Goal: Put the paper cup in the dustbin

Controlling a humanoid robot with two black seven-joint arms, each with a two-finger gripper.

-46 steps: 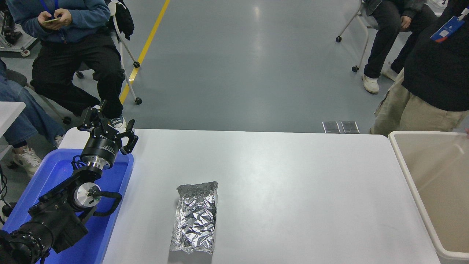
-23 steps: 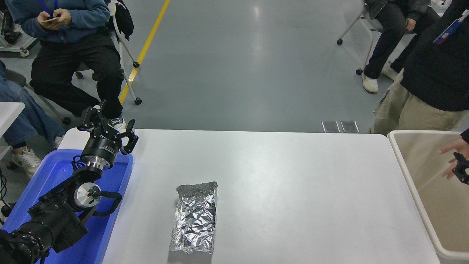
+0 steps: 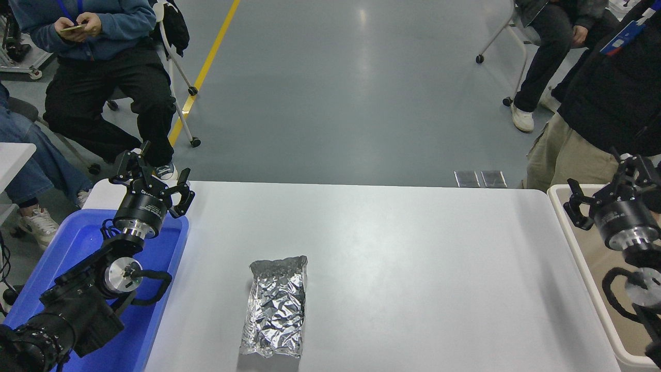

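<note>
The paper cup is not in view anywhere on the table. The dustbin (image 3: pixel 582 258) is a large beige bin with a thick pale rim at the table's right end, partly cut off by the picture's edge. My right gripper (image 3: pixel 605 180) is open and empty, held above the bin's far left corner with its fingers pointing away from me. The arm behind it hides part of the bin's inside. My left gripper (image 3: pixel 154 176) is open and empty, parked over the far end of the blue tray at the lower left.
A crinkled silver foil bag (image 3: pixel 276 310) lies on the white table (image 3: pixel 413 248) near the front middle. A blue plastic tray (image 3: pixel 77 243) sits at the left under my left arm. A person (image 3: pixel 609 103) stands close behind the bin; others sit further back.
My right arm has come into view from the right edge and now stands over the dustbin. A person's hand that reached over the bin half a second ago is gone. The left arm has not moved.
</note>
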